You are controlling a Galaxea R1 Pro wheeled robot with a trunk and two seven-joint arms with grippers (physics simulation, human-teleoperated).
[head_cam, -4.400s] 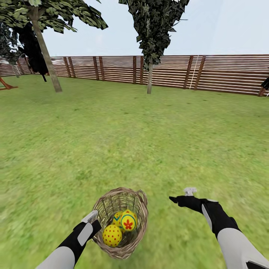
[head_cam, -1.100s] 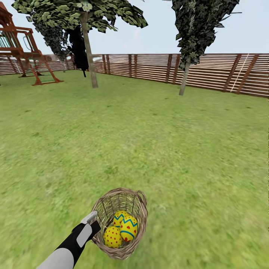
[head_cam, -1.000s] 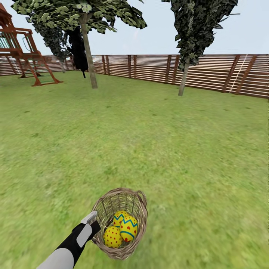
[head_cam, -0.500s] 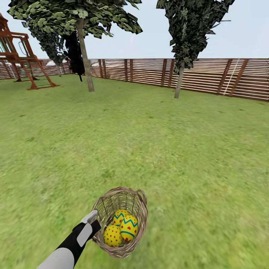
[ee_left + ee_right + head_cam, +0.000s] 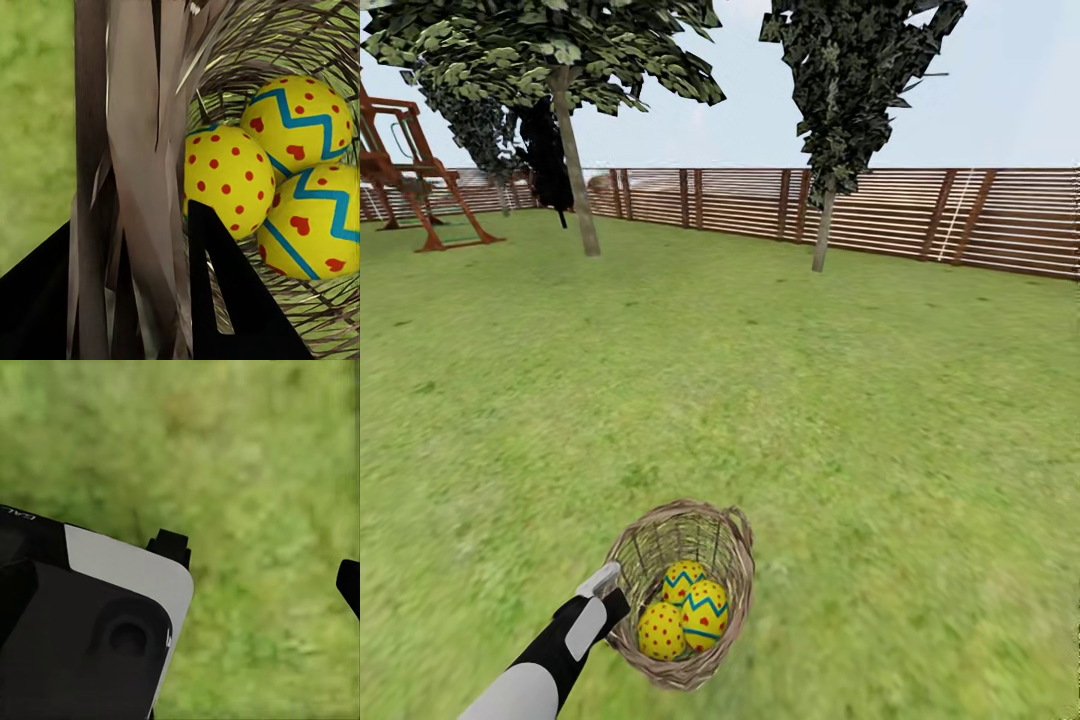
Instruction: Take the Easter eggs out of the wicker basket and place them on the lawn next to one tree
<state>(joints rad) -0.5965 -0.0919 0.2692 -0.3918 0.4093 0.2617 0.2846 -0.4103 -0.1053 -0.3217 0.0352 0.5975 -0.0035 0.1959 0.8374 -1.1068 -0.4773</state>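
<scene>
My left gripper point(image 5: 610, 590) is shut on the left rim of the wicker basket point(image 5: 732, 560), low in the head view. In the left wrist view its black fingers point(image 5: 225, 300) stand on either side of the woven rim point(image 5: 135, 187). Three yellow Easter eggs point(image 5: 661, 631) point(image 5: 705, 615) point(image 5: 683, 580) lie together in the basket, also seen in the left wrist view point(image 5: 225, 180) point(image 5: 300, 120) point(image 5: 315, 225). The tree point(image 5: 575, 170) with the grey-beige trunk stands far ahead to the left on the lawn point(image 5: 760, 380). My right gripper point(image 5: 261, 566) hangs open over grass.
A dark narrow tree point(image 5: 822, 220) stands ahead at centre-right before the brown slat fence point(image 5: 920, 215). A wooden play set point(image 5: 410, 180) is at the far left. Wide grass lies between me and the trees.
The camera has moved: trees, fence and play set have slid left and down in the head view. The basket stays held by my left gripper. The right arm left the head view.
</scene>
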